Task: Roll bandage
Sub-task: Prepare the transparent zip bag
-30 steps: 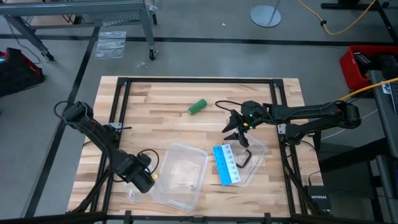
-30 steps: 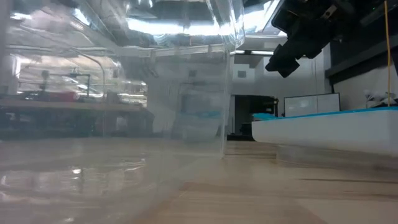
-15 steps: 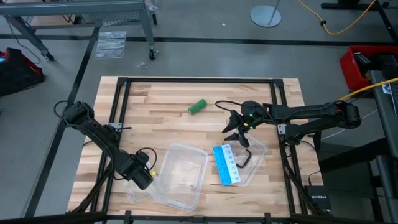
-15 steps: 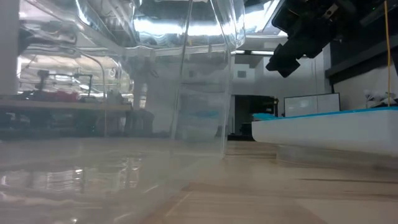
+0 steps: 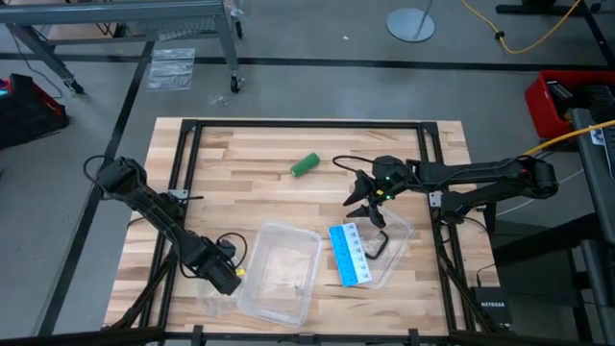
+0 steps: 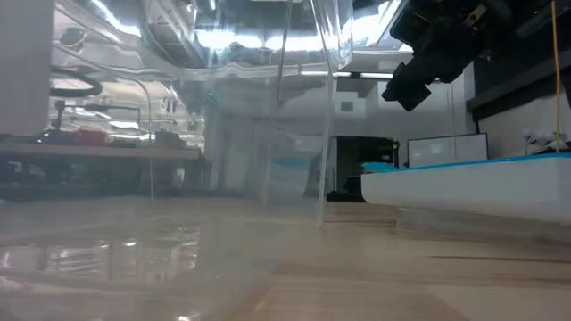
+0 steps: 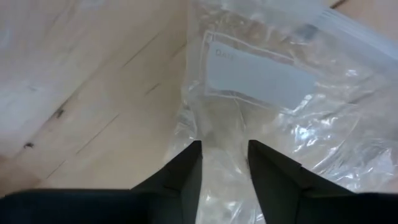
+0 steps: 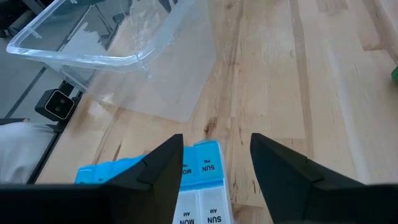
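Overhead arrangement of the wooden table [image 5: 240,163]. The bandage [image 5: 306,164] — a dark green roll, wound into a short cylinder — lies on the bare boards in the far middle of the table, untouched and well apart from both arms.

The left gripper [image 5: 233,276] sits low at the near left, at the edge of a clear plastic tub [image 5: 279,271]. Its wrist view shows the fingers [image 7: 186,174] slightly parted, with crumpled clear plastic wrapper [image 7: 280,118] passing into the gap between them; whether they actually pinch the film cannot be told.

The right gripper [image 5: 364,209] hangs above the table right of centre, its fingers [image 8: 163,165] spread apart and holding nothing. Just beneath and in front of it lies a blue weekly pill organiser [image 5: 350,254] — lids marked "SUN" and "MON" are legible from the wrist — resting partly on a second clear tray [image 5: 399,240]. The tub appears beyond it in the right wrist view.
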You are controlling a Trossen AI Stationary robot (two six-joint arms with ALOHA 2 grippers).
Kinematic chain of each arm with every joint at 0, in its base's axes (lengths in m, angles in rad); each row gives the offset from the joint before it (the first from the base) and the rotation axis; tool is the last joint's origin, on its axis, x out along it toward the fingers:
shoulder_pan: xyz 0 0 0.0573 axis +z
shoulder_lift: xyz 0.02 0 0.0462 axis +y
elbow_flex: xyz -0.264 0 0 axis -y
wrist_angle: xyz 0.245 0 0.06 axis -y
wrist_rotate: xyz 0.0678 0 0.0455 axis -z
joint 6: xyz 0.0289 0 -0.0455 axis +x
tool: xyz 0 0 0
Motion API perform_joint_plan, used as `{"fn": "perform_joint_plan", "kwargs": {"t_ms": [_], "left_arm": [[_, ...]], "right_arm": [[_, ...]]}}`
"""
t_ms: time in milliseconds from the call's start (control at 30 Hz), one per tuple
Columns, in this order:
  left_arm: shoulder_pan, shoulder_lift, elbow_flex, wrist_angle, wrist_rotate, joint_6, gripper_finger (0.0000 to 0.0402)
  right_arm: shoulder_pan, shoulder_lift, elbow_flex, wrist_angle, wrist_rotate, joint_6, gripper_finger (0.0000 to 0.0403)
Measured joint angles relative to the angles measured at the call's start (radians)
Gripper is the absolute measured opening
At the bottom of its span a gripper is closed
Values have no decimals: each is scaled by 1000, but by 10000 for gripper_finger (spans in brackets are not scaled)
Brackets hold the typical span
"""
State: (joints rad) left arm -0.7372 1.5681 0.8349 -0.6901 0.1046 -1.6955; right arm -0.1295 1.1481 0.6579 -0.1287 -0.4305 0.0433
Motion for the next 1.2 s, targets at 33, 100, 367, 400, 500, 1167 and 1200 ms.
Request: {"fn": "perform_joint_plan", "kwargs": {"t_ms": [33,100,367,400,500,1167,1200], "left_arm": [[0,0,0,-4,0,0,97],[0,0,0,-6,0,14,67],[0,0,0,-5,0,78,8],[0,0,0,-5,0,85,4],[0,0,0,-5,0,99,3],[-3,0,0,-270,-467,-125,0],[-3,0,0,-295,-493,-160,0]], "right_arm": [[0,0,0,0,0,0,193],[0,0,0,0,0,0,193],[0,0,0,0,0,0,193],[0,0,0,0,0,0,193],[0,0,0,0,0,0,193],[-2,0,0,0,0,0,193],[-2,0,0,0,0,0,193]]}}
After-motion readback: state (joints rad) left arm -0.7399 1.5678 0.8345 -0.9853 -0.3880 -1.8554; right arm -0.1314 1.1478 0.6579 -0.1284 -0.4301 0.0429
